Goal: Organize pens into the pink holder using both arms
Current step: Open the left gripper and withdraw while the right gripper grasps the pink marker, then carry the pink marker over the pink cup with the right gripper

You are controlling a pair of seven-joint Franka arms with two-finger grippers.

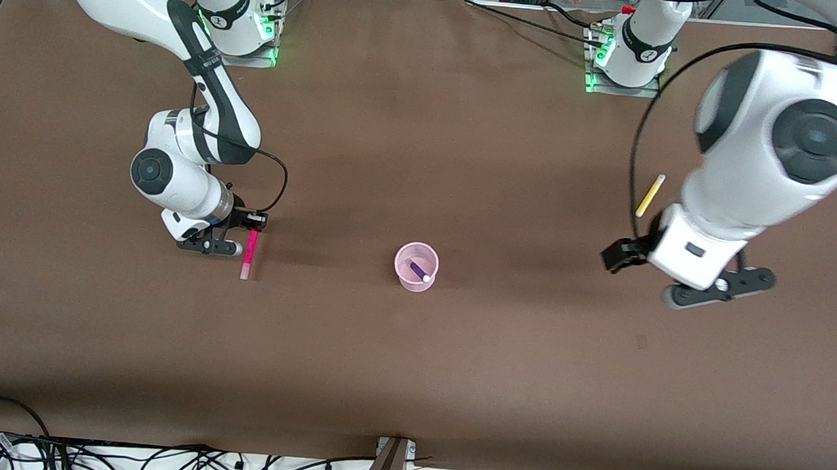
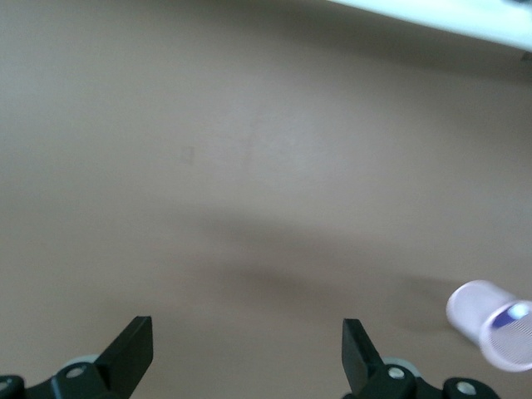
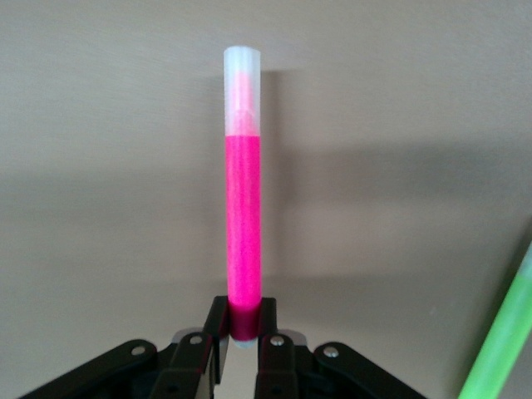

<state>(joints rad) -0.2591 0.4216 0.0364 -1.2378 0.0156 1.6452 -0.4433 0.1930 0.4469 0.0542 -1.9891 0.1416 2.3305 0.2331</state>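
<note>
Working from the biggest things down, we take the pink holder [image 1: 416,265] as our landmark on the brown table [image 1: 409,380]. Our left arm's gripper [image 1: 706,285] hangs above bare table toward the left arm's end from the holder, its fingers [image 2: 133,349] spread wide with nothing between them; we judge it is free for another pen. Our right arm's gripper [image 1: 233,242] sits low toward the right arm's end from the holder, clenched on one end of the magenta pen [image 1: 249,254], the pale cap pointing away from the jaws; gripping at the end probably lets the pen drop into the holder lengthwise. Inside the holder a dark purple pen [image 1: 420,270] leans against the wall, so we reckon one of four is home. The yellow pen [image 1: 650,195] lies on the table farther from the front camera than the holder, toward the left arm's end, close by the left arm. Only the right wrist view shows the green pen [image 3: 503,332], a sliver lying near the magenta one; in the front view the arm hides it. The left wrist view catches the holder off at its edge, but not the yellow pen.
</note>
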